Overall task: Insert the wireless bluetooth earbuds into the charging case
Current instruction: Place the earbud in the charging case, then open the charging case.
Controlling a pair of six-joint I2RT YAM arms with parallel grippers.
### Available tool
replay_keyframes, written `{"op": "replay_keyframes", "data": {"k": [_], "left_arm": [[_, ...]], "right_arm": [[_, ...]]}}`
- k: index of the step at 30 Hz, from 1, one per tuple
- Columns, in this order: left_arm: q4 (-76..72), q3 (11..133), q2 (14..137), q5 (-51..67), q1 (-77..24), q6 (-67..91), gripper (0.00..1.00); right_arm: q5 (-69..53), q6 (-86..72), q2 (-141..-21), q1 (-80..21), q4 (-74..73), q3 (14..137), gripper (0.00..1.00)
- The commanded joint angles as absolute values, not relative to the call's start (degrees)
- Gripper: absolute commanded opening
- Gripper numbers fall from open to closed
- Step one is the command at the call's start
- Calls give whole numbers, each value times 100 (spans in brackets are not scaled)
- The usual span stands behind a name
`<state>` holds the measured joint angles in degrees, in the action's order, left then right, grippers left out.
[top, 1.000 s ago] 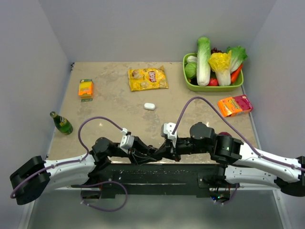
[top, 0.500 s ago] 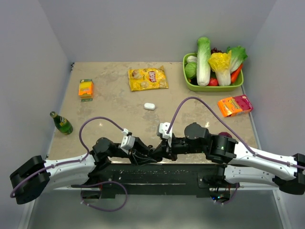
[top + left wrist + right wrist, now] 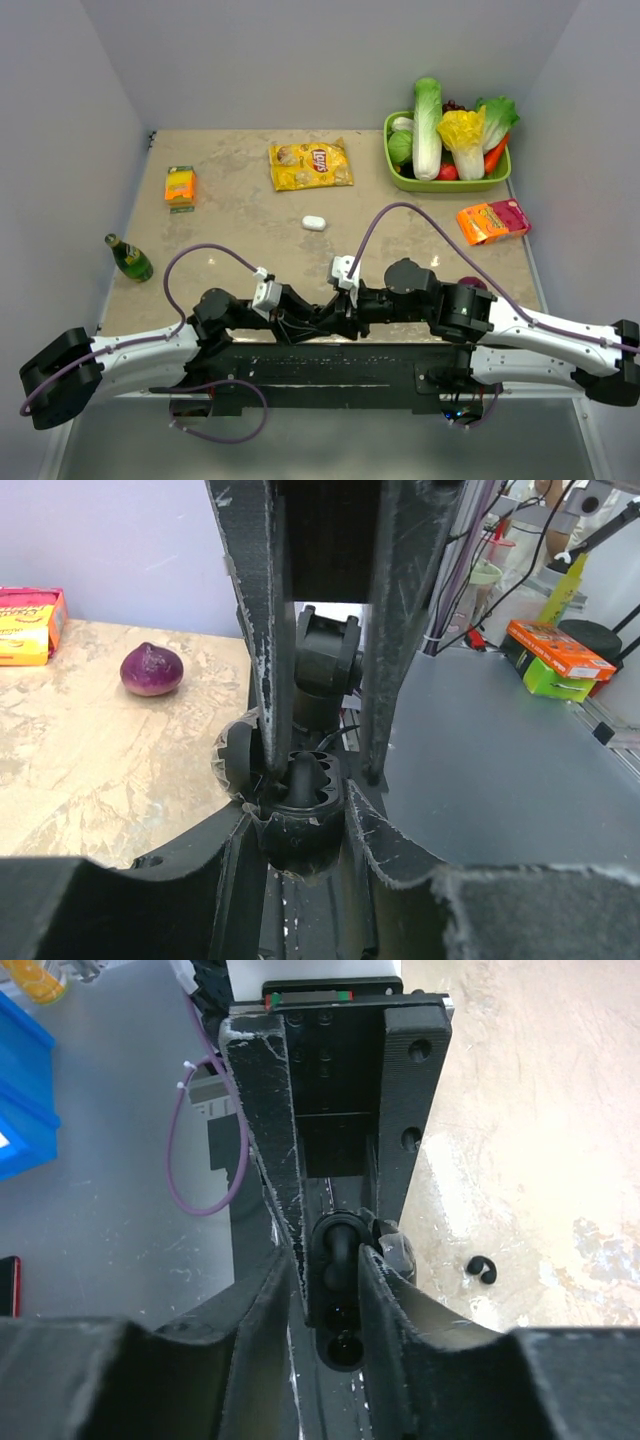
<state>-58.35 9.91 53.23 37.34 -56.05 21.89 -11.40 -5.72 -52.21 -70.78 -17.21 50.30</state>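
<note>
Right gripper shifting left, now meeting left gripper tip-to-tip at near edge centre. Both jaws narrow; right one's contents can't tell, possibly earbud insertion. Charging case held in left gripper.

From here the mottled tan table has a small white object near its middle, with a yellow chip bag behind it. A green bottle and an orange box sit on the left. A green basket and an orange-pink packet sit on the right.

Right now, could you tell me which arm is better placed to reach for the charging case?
The left arm: its gripper already holds the charging case, and both arms sit folded together.
</note>
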Motion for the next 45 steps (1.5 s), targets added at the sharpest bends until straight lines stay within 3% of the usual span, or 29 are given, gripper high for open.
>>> {"op": "replay_keyframes", "data": {"k": [1, 6, 13, 15, 18, 20, 25, 28, 31, 45], "left_arm": [[-6152, 1072, 5221, 3753, -5660, 2118, 0], [-6109, 959, 5265, 3499, -5660, 1996, 0], [-6118, 633, 4976, 2848, -5660, 1907, 0], [-5995, 589, 4791, 2646, -5660, 1820, 0], [-5714, 571, 4509, 2479, -5660, 1740, 0], [-5573, 580, 4412, 2444, -5651, 1714, 0], [-5538, 641, 4491, 2435, -5660, 1723, 0], [-5493, 747, 4631, 2540, -5660, 1766, 0], [-5633, 738, 4684, 2610, -5660, 1881, 0], [-5642, 738, 4509, 2847, -5660, 1960, 0]], "right_arm": [[-668, -703, -4984, -7084, -1503, 5106, 39], [-186, -914, -4335, -7075, -1310, 5388, 50], [2580, -1616, -3147, -7075, -1081, 4449, 52], [2750, -1775, -3094, -7075, -1107, 4229, 52], [1816, -1837, -3068, -7075, -767, 3842, 49], [762, -1661, -3102, -7075, -389, 3657, 56], [54, -1521, -3752, -7075, -387, 3902, 82], [18, -1529, -3770, -7075, -132, 3867, 92], [18, -1468, -4051, -7075, -333, 3981, 95], [633, -1468, -4623, -7075, -589, 4104, 90]]}}
